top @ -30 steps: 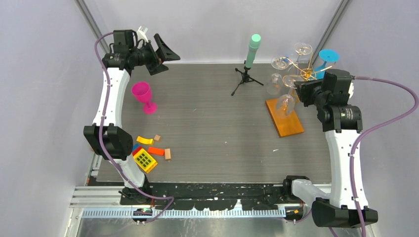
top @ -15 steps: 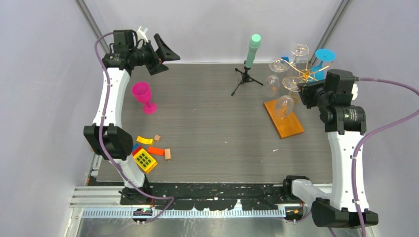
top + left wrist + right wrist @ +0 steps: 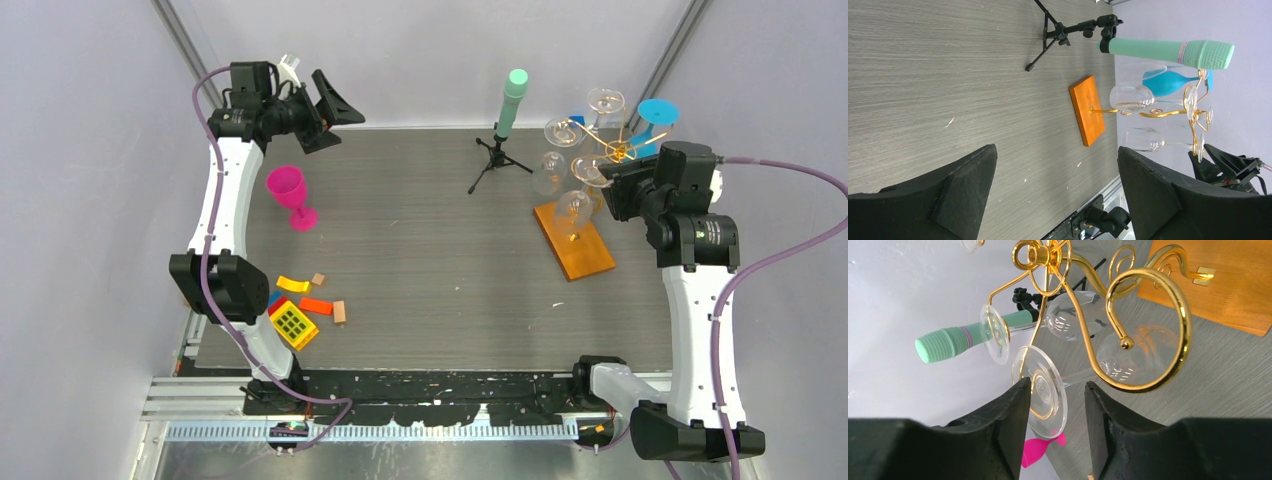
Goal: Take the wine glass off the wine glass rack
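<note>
Right gripper (image 3: 1058, 384) is raised to the top of the wine glass rack (image 3: 1123, 343), its fingers (image 3: 1010, 430) a narrow gap apart. The round foot of a clear wine glass (image 3: 1043, 395) sits in that gap, just past the fingertips. Whether either finger actually touches the glass cannot be told. The glass hangs upside down from one of the gold curls. Its stem runs away from the gripper to a bowl (image 3: 1133, 360) inside the big spiral loop directly ahead. A second clear glass (image 3: 994, 334) hangs just beyond the first, its foot facing the gripper. Past the curls and below the gripper, the rack's orange-brown wooden base (image 3: 1228, 285) lies flat on the grey surface (image 3: 1198, 390). Off to the left of the rack stands a black tripod (image 3: 1023, 296) carrying a mint-green cylinder (image 3: 943, 345).

Left gripper (image 3: 1056, 150) is held high at the far left corner, its fingers spread wide with nothing between them. It faces across the surface toward the rack, well apart from it. Close below the left arm stands a pink goblet (image 3: 290, 190).
</note>
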`<state>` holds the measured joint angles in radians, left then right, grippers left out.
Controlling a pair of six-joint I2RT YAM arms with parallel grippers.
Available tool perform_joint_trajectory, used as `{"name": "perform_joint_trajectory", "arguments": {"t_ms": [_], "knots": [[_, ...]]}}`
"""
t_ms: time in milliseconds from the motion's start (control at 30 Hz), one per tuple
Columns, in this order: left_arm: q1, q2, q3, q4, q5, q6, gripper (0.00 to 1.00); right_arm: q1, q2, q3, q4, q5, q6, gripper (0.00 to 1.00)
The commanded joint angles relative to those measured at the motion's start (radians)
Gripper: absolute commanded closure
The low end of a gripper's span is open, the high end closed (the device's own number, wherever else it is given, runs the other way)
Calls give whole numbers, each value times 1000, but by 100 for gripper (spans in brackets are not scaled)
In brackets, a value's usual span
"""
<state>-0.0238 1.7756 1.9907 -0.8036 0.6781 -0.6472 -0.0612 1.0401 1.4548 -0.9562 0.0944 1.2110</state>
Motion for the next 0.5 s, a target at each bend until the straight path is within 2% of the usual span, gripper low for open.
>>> {"name": "perform_joint_trajectory", "arguments": {"t_ms": [0, 133, 300, 467], "knots": [[7, -37, 1, 34, 16, 5, 7, -5, -12, -29, 77, -23, 4, 49], [7, -37, 0, 32, 15, 6, 7, -5, -9, -44, 82, -30, 3, 50], [7, -39, -3, 31, 15, 8, 7, -6, -3, -25, 57, -15, -14, 65], [7, -43, -7, 31, 14, 9, 7, -6, 21, 36, 0, -3, -50, 69]]}}
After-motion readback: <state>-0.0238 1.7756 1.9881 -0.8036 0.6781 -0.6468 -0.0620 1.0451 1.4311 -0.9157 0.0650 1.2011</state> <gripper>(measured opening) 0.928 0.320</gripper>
